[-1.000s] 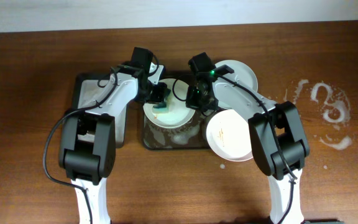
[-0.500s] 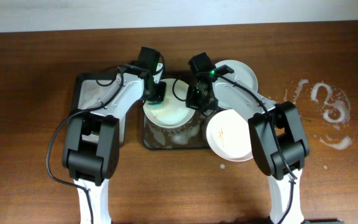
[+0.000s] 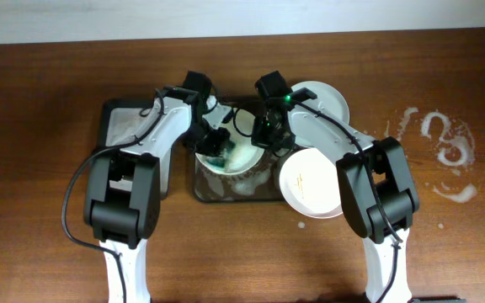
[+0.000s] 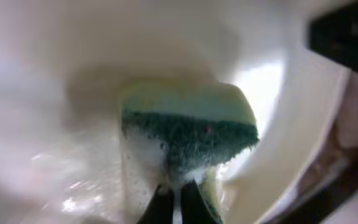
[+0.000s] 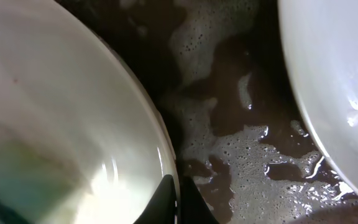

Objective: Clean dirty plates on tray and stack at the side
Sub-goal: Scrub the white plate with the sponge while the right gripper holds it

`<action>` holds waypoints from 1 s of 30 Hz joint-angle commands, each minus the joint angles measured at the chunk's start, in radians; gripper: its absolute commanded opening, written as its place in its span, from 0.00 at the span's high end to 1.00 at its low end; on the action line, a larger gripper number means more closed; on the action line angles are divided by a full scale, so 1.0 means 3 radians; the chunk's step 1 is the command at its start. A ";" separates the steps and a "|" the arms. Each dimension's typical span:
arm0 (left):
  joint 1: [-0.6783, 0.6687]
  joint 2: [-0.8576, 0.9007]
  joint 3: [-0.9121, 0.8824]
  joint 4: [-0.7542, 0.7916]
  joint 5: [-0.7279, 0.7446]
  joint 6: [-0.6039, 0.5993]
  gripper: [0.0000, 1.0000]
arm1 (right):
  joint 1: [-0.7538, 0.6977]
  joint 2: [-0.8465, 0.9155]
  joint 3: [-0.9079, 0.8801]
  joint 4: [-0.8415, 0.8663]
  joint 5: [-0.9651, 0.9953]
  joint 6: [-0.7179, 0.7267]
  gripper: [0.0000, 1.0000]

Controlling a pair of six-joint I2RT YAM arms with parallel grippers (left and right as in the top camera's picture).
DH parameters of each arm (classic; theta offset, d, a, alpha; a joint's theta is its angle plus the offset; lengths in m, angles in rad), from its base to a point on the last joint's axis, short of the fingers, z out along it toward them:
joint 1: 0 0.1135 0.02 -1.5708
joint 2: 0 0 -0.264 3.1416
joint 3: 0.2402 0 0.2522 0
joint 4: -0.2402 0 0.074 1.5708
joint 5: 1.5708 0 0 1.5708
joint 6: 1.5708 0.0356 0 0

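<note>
A white plate (image 3: 244, 157) lies on the wet, sudsy tray (image 3: 226, 191). My left gripper (image 3: 214, 141) is shut on a green sponge (image 4: 188, 124) that presses soapy on the plate's inside (image 4: 73, 62). Its jaws (image 4: 174, 200) pinch the sponge's lower edge. My right gripper (image 3: 268, 140) is shut on the same plate's right rim (image 5: 61, 112), one finger inside and one outside (image 5: 178, 200). A second plate (image 3: 310, 182) with faint orange marks lies to the right at the tray's edge. A third plate (image 3: 328, 99) sits behind the right arm.
A smaller light grey tray with a dark rim (image 3: 116, 126) lies at the left, under the left arm. White foam smears (image 3: 445, 151) mark the wooden table at the far right. Suds and water pool on the tray floor (image 5: 241, 155) between the two plates (image 5: 328, 74).
The left gripper, with the sponge, moved to the plate's left side and then swept toward its front rim. The right gripper has held still on the rim.
</note>
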 commanded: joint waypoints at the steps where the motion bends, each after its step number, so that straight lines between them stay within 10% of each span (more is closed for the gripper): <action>1: -0.0027 0.0128 -0.0090 0.0336 0.0445 0.0300 0.99 | 0.0010 0.0061 -0.0005 -0.0001 0.0053 -0.0032 0.96; 8: -0.0027 0.0141 -0.0090 0.1300 -0.0554 -0.0298 0.99 | 0.0010 0.0061 -0.0005 -0.0004 0.0053 -0.0033 0.96; 17: -0.0023 0.0141 -0.0090 0.0652 -0.1982 -0.1027 0.99 | 0.0010 0.0061 -0.0005 -0.0004 0.0053 -0.0033 0.96; 24: -0.0027 0.0141 -0.0090 0.0181 0.0629 0.0393 0.99 | 0.0010 0.0061 -0.0005 -0.0003 0.0053 -0.0033 0.96; 30: -0.0027 0.0145 -0.0090 0.0654 0.0748 0.0308 0.99 | 0.0010 0.0061 -0.0005 -0.0001 0.0041 -0.0032 0.96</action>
